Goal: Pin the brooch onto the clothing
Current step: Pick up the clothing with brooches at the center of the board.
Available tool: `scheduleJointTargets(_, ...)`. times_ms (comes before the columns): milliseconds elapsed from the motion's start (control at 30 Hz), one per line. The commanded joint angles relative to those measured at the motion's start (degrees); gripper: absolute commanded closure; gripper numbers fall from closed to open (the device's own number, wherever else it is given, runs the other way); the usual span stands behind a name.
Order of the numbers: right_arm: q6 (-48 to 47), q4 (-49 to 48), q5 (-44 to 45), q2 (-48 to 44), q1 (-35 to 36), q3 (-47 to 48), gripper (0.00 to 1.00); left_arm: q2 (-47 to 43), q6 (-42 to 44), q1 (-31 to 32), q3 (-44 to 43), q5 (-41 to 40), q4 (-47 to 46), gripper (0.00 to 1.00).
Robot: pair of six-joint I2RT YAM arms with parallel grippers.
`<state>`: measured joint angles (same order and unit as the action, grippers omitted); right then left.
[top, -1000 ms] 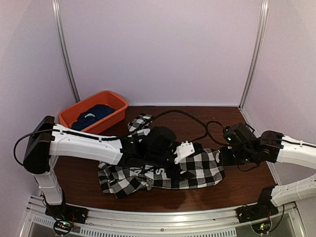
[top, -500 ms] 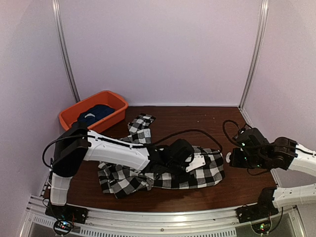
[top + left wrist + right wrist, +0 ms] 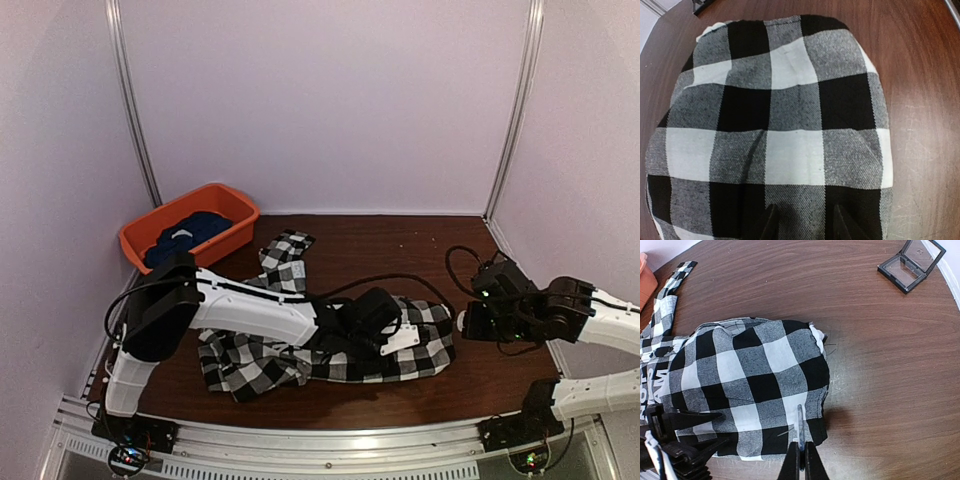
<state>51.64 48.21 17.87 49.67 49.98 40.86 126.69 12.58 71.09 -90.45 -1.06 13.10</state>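
Note:
The clothing point(image 3: 420, 345), a black-and-white checked shirt, lies crumpled on the brown table; its lettered black panel point(image 3: 651, 382) peeks out at the left of the right wrist view. My left gripper point(image 3: 402, 337) rests low on the shirt's right part, its dark fingertips point(image 3: 769, 222) apart with flat checked cloth point(image 3: 790, 115) between them. My right gripper point(image 3: 801, 460) hovers just off the shirt's right edge, shut on the brooch point(image 3: 800, 422). The brooch is a thin blue-grey piece seen edge-on, with a fine pin sticking out to the left over the cloth.
An orange basin point(image 3: 240, 225) at the back left holds a dark navy garment point(image 3: 188, 232). A small black case with a clear lid point(image 3: 911, 264) lies on the table beyond the shirt. Black cables point(image 3: 400, 280) loop over the table behind the shirt.
My left arm has swung right and down onto the shirt's right part, and its jaws have narrowed. My right arm has drawn back a little to the right, still holding the brooch.

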Motion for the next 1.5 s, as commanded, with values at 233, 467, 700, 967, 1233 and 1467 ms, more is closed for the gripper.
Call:
scheduleJointTargets(233,-0.33,-1.22,0.20,0.29,-0.27,0.85,1.00,4.71,-0.07,-0.44,-4.77,-0.04,2.72,0.85)
scheduleJointTargets(467,-0.32,-2.77,-0.61,1.73,-0.31,-0.27,1.00,4.16,-1.07,-0.68,-4.76,1.05,2.03,1.00)
scheduleJointTargets(700,-0.48,-3.44,-0.54,3.06,-0.28,0.05,1.00,0.95,-5.15,-1.63,-2.56,3.09,0.20,1.00)
scheduleJointTargets(967,-1.14,-4.77,-0.48,4.07,-0.31,0.23,1.00,-10.91,-13.81,-6.24,10.89,6.99,-9.59,0.83)
scheduleJointTargets(1233,-1.81,-5.88,-0.87,4.98,-0.31,0.08,1.00,-14.79,-11.33,-6.40,15.06,10.59,-12.74,0.54)
scheduleJointTargets(1467,-1.72,-3.99,0.11,3.53,-0.32,0.62,1.00,-9.29,-6.63,-4.44,9.09,9.74,-7.08,0.46)
